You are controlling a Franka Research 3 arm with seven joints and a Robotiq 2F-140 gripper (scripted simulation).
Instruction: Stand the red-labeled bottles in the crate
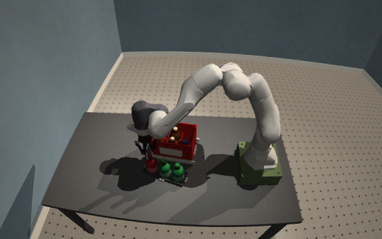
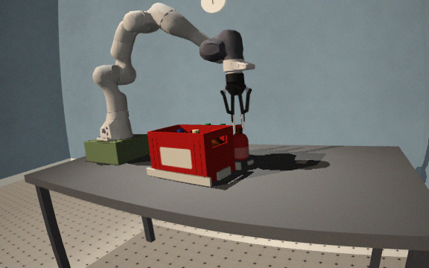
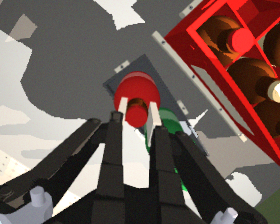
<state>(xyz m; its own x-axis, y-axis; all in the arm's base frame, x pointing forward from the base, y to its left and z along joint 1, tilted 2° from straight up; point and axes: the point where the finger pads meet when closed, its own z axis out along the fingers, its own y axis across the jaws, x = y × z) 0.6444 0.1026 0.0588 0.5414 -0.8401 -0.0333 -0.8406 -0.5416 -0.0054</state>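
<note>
My gripper point(image 1: 149, 153) point(image 2: 238, 127) point(image 3: 137, 109) points down and is shut on the neck of the red-labeled bottle point(image 1: 151, 166) point(image 2: 240, 143) point(image 3: 136, 89). This bottle is upright at one end of the dark tray point(image 1: 171, 181) point(image 3: 146, 66), with no gap visible beneath it. Two green bottles point(image 1: 164, 169) point(image 3: 169, 120) stand beside it on the tray. The red crate point(image 1: 187, 154) point(image 2: 155, 149) point(image 3: 179, 41) is level beside the tray. It holds several brown bottles, among them a red-capped one point(image 3: 241, 40) and a white-capped one point(image 3: 278, 91). Some cells are hidden by the arm.
The crate's walls and pale base strip point(image 2: 179, 179) point(image 3: 219, 108) stand close to the tray, and the wall rises beside the held bottle. The arm's green base block point(image 1: 259, 179) point(image 2: 100, 152) is on the far side of the crate from the held bottle.
</note>
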